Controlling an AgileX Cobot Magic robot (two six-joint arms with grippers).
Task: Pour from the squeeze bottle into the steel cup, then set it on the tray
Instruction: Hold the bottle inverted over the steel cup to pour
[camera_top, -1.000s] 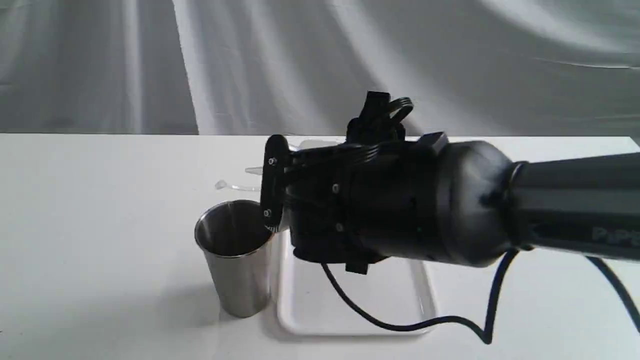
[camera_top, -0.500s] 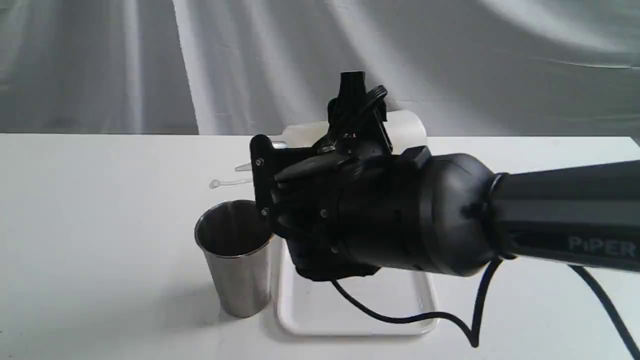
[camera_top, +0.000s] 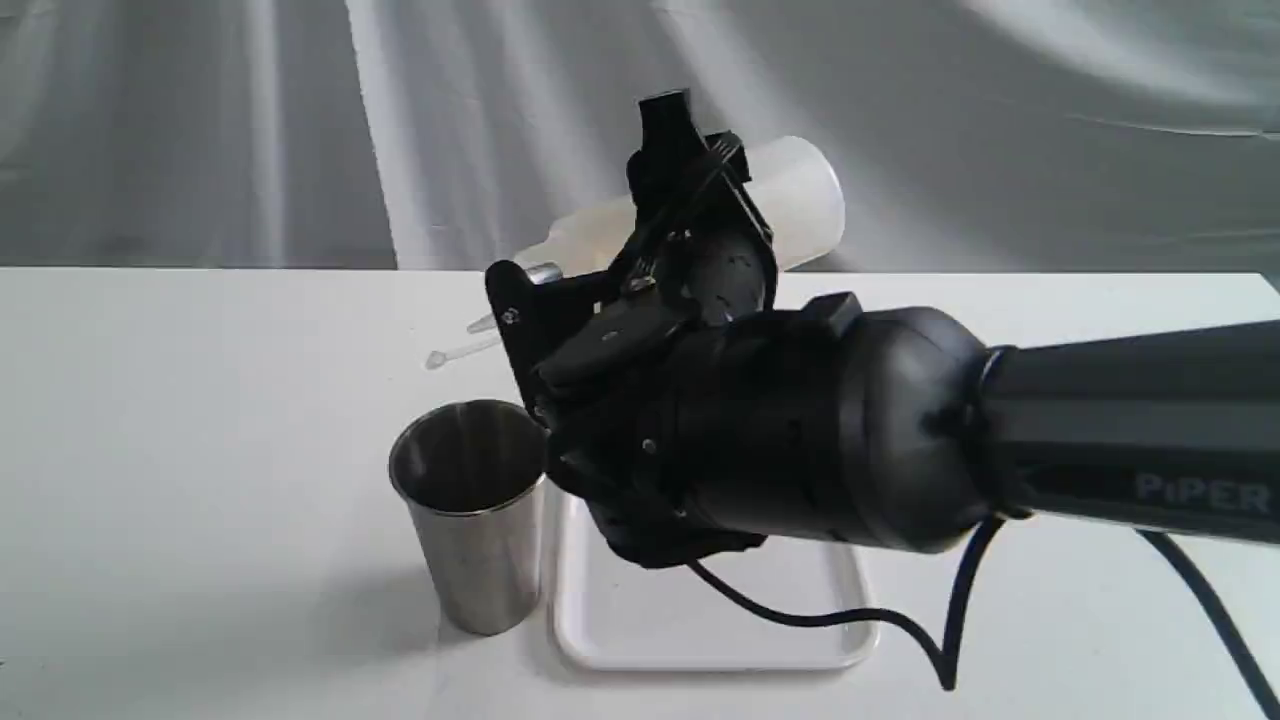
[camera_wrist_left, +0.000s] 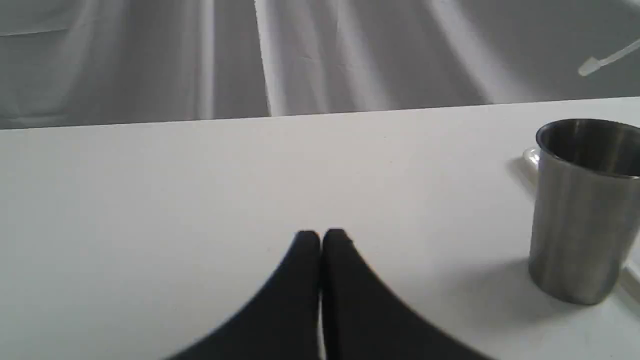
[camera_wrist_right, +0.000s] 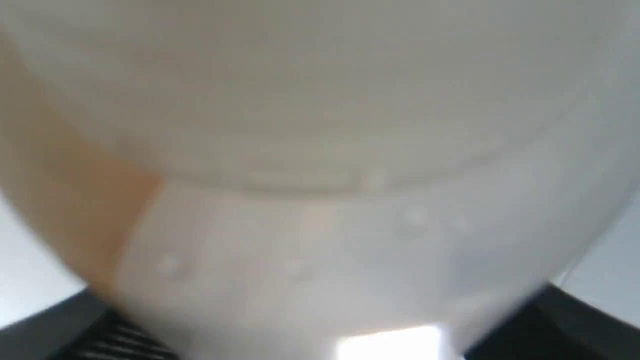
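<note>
Two claws show up in your pictures. Your right claw (camera_top: 700, 215) is black, and it is closed around the squeeze bottle (camera_top: 800, 195), a see-through whitish plastic tube with a pointed tip (camera_top: 482, 324). The bottle is up in the air, off the surface, and it is tipped over on its side. Its flat bottom points up and to the right. Its tip points left and a little down. The tip hangs higher than the plain shiny steel cup (camera_top: 478, 560), but you cannot tell from these views if it is right over the cup's mouth. The thin cap strap (camera_top: 450, 355) dangles off the tip. In the right wrist camera the bottle fills nearly the whole picture. It looks blurry, with a patch of orange liquid (camera_wrist_right: 75, 200) at one side.

The steel cup stands upright on the white surface (camera_top: 200, 450), at the near left corner of the flat white tray (camera_top: 640, 620) with round corners and a low rim. Cup and tray are just beside each other; you cannot tell if they touch. The tray lies flat below the right arm (camera_top: 1100, 430), and a black cable (camera_top: 850, 621) droops over it.

Your left claw (camera_wrist_left: 320, 240) has its two black fingers (camera_wrist_left: 300, 280) pressed together with nothing between them. It sits well above the surface, apart from the cup. A grey cloth (camera_top: 1000, 130) hangs at the far side.
</note>
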